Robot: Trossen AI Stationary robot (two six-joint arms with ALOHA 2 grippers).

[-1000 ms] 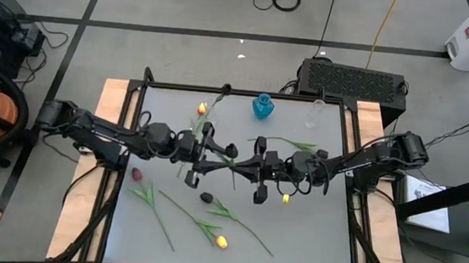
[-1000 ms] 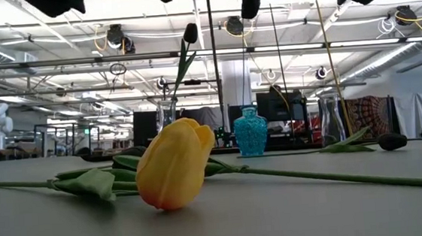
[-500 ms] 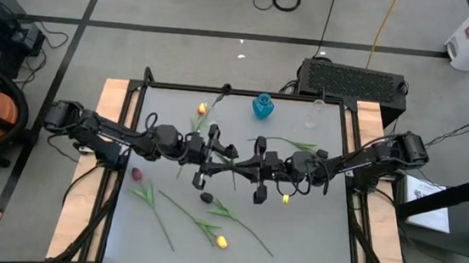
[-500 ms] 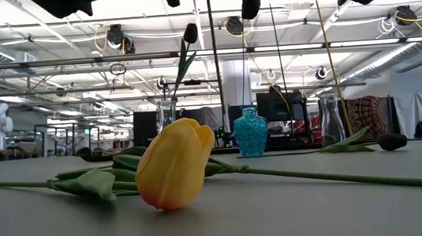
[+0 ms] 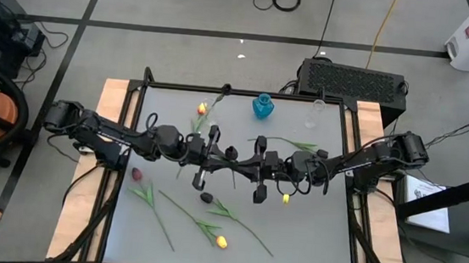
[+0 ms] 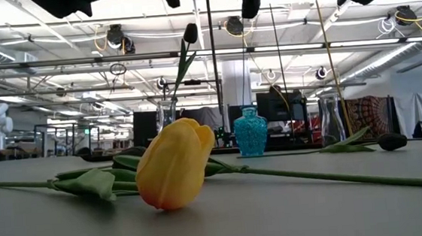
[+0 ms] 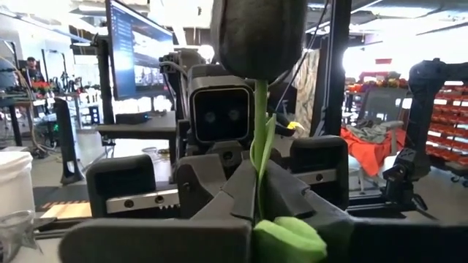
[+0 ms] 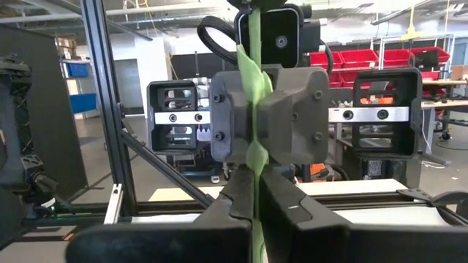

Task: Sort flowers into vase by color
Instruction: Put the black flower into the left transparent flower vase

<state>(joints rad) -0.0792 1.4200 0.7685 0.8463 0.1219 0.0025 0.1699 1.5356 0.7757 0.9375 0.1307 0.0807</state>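
Observation:
A black-headed flower (image 7: 259,36) stands upright in the air over the table's middle. Its thin green stem (image 6: 213,72) hangs down below both grippers. My left gripper (image 5: 225,158) and my right gripper (image 5: 244,162) face each other, tip to tip, and both are shut on that stem. Another black flower (image 6: 190,34) stands in a clear vase (image 6: 167,114) at the far left. Yellow (image 5: 221,242), red-purple (image 5: 136,174) and black (image 5: 206,197) flowers lie flat on the table. My left gripper pinches the green stem (image 8: 253,66) a little below the black head, between its two fingers (image 8: 292,117). It comes in level from the table's left, fingers across the stem. The flower stays upright and clear of the table. My right gripper pinches the same stem (image 7: 257,157) between its two fingers (image 7: 219,191), right beside the left gripper's hold. It comes in level from the table's right, fingers across the stem. The stem runs straight up and down through the hold.
A blue vase (image 5: 262,107) and an empty clear vase (image 5: 314,113) stand along the far edge. One more black flower (image 5: 322,154) lies at the far right, a yellow one (image 5: 202,108) shows at the far left, and a yellow head (image 5: 286,198) shows under my right arm.
My left gripper has gone toward the table's right edge, up to the stem that my right gripper holds, and has taken hold of it. The flower has stayed upright.

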